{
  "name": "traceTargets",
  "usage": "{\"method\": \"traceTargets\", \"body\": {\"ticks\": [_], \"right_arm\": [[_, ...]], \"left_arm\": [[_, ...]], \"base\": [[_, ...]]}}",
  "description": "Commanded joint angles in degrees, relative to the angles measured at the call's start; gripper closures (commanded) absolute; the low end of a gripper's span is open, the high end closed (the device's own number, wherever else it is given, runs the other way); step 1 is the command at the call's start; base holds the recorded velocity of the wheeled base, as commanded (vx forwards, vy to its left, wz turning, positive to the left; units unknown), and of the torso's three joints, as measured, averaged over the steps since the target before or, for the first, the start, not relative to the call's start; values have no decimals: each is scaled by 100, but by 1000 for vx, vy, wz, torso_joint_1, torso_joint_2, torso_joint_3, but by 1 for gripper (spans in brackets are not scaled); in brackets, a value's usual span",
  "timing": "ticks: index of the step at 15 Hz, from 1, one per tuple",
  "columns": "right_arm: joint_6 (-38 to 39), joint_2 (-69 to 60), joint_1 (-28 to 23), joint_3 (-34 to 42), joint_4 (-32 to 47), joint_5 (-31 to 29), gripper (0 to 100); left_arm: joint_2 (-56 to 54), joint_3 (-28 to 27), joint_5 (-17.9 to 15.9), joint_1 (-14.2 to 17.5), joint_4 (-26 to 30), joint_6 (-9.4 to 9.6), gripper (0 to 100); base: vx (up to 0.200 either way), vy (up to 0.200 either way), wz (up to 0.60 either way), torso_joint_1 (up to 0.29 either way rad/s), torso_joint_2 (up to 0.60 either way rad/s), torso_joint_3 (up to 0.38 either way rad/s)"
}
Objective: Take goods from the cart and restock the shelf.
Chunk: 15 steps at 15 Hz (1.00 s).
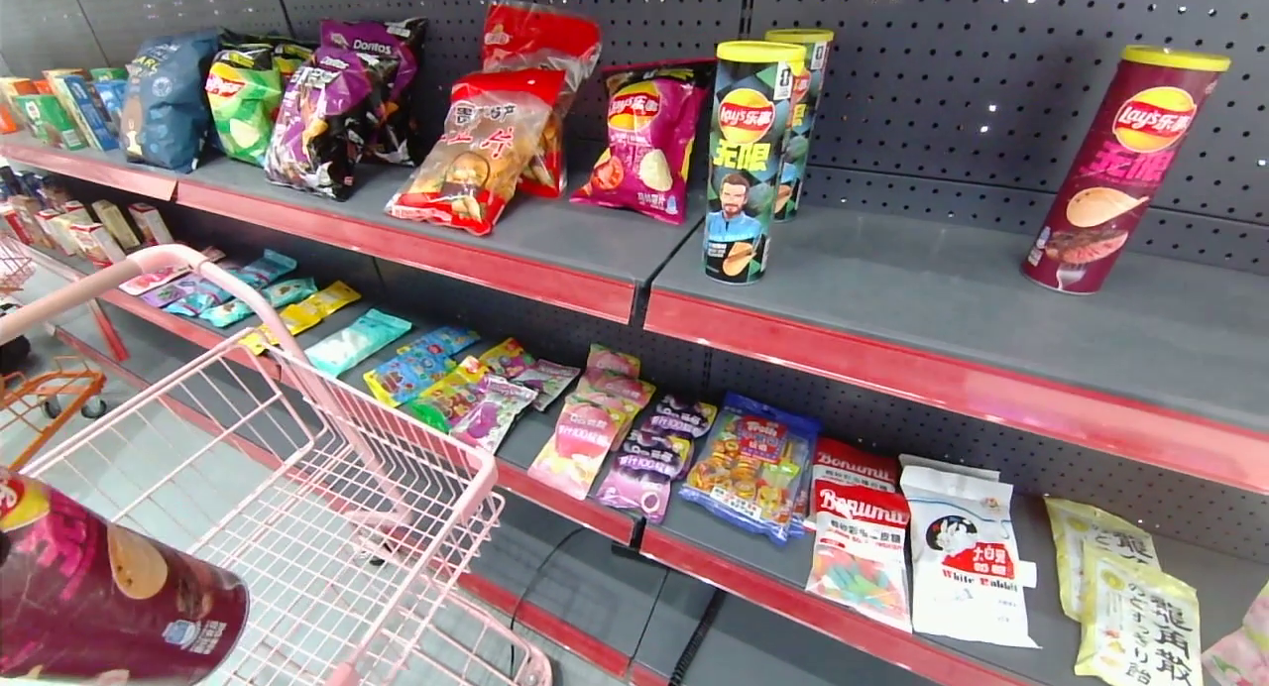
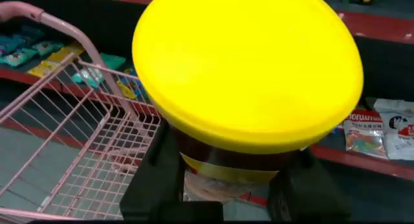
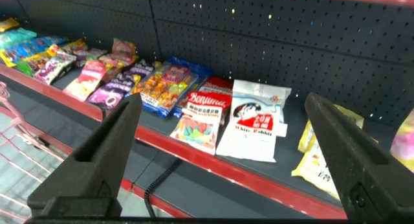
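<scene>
The left gripper [image 2: 229, 188] clamps the maroon chip can [image 1: 99, 587], sideways at lower left. The right gripper [image 3: 223, 166] gapes. Bare top shelf [image 1: 922, 289] lies upper right.

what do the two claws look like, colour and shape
Both are plain matte black. The right claw has two long wedge-shaped fingers tapering to blunt tips. The left claw has dark, blocky fingers.

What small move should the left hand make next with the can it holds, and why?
Probably raise the maroon can toward the upper shelf. The left hand is shut on it, low near the cart, and the shelf has bare room between the green cans and a matching can.
</scene>
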Motion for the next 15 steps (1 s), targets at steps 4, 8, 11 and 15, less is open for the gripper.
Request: {"method": "traceTargets", "body": {"ticks": [4,8,11,15], "right_arm": [[2,7,2,1,-1,2,0],[2,7,2,1,-10,2,0],[11,7,2,1,-10,2,0],[2,7,2,1,-1,2,0]], "left_arm": [[-297,12,12,2,-10,0,100],[-288,20,12,2,-1,44,100],[-280,29,65,11,16,44,100],[-359,73,662,-7,60,273,100]], "base": [[0,0,0,196,-541,-345],[0,0,0,235,-594,-364],[0,0,-400,180,-452,-253],[0,0,-600,30,-44,-34]]}}
